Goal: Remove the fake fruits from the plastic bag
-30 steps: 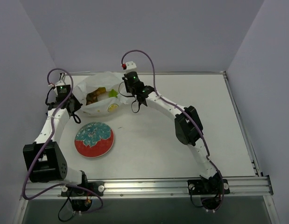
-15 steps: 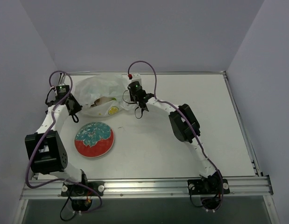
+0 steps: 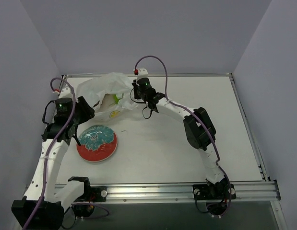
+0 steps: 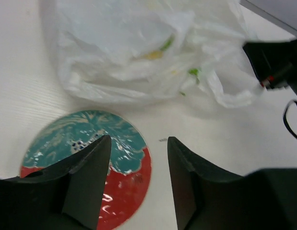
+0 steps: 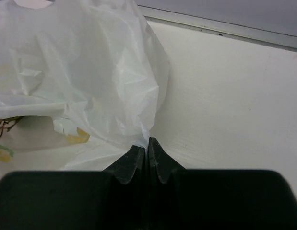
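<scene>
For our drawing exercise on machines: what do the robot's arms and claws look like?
The left arm and right arm are white links joined by boxy black housings, each trailing a purple cable and showing a green light. The left claw and right claw each have two tapered black fingers.

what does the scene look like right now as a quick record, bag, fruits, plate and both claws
plastic bag: crumpled on the table, far left, beyond the plate
fake fruits: inside the bag, yellow and green bits showing
plate: red-rimmed teal, nothing on it, on the near side of the bag
left claw: open, empty, over the plate's edge
right claw: shut on the bag's right edge
</scene>
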Action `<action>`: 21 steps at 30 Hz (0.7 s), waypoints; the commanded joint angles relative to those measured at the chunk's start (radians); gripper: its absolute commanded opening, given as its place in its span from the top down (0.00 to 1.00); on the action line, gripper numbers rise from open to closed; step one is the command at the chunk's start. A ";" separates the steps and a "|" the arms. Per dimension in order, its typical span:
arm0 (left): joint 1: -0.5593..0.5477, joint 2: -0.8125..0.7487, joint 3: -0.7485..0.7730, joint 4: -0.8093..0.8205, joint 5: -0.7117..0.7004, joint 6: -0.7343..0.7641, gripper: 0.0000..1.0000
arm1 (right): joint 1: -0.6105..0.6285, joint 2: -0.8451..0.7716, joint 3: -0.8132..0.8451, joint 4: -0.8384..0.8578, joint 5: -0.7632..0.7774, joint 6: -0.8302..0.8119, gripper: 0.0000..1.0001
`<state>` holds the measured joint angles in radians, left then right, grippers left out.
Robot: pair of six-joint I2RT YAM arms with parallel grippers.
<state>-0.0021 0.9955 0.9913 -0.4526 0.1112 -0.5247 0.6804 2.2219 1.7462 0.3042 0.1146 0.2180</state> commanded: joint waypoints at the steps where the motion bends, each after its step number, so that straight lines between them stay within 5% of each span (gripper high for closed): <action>1: -0.163 -0.034 -0.008 -0.083 -0.066 -0.006 0.55 | 0.005 -0.062 -0.013 0.052 -0.036 0.023 0.99; 4: -0.229 0.023 0.010 -0.061 -0.099 -0.012 0.64 | 0.010 -0.071 -0.022 0.052 -0.041 0.034 0.99; 7: -0.272 0.144 0.098 -0.057 -0.154 0.026 0.61 | 0.021 -0.091 -0.043 0.052 -0.041 0.032 1.00; 13: -0.268 0.278 0.273 -0.087 -0.398 0.142 0.27 | 0.034 -0.133 -0.103 0.055 -0.039 0.021 1.00; 21: -0.228 0.478 0.368 -0.080 -0.470 0.230 0.15 | 0.042 -0.176 -0.143 0.055 -0.043 0.020 1.00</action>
<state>-0.2512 1.4002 1.2957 -0.5213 -0.3145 -0.3603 0.7162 2.1361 1.6062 0.3332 0.0753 0.2382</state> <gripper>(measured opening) 0.850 0.002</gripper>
